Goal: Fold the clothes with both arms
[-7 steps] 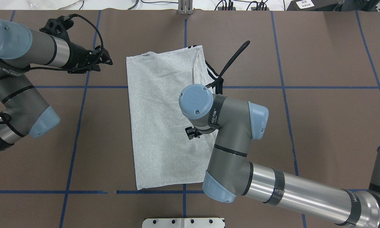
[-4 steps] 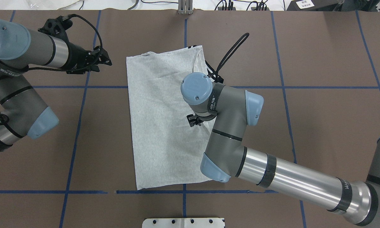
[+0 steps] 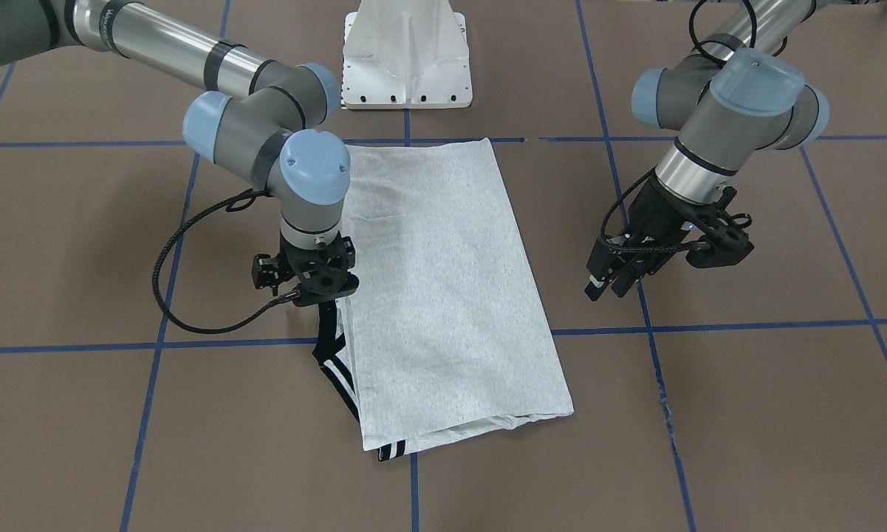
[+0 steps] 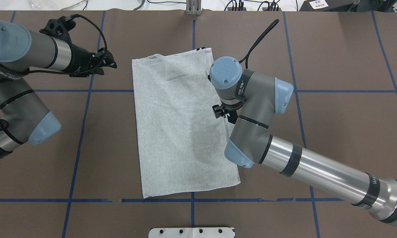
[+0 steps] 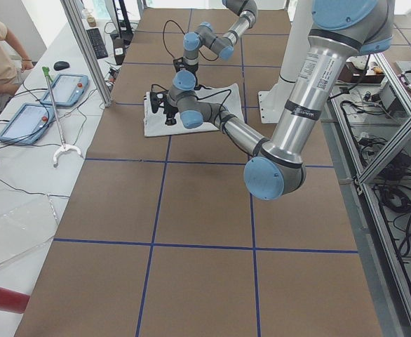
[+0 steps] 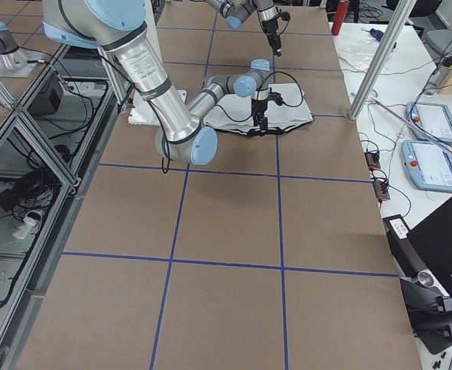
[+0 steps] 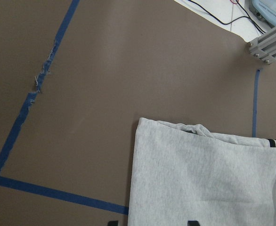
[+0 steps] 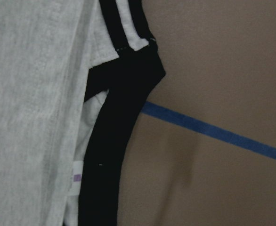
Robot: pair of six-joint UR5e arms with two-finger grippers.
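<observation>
The grey T-shirt lies on the brown table, folded into a long rectangle with its plain side up. The right hand hangs over the shirt's long edge, just above the black collar; it is wide open. The left hand, parted and empty, hovers off the shirt's opposite long edge, apart from the cloth.

From overhead, the right arm covers one long edge of the shirt and nearly all of the right tool, so whether its jaws are parted cannot be told. The left wrist view crops the shirt at its bottom and right edges. In both side views the shirt is too small for detail.
</observation>
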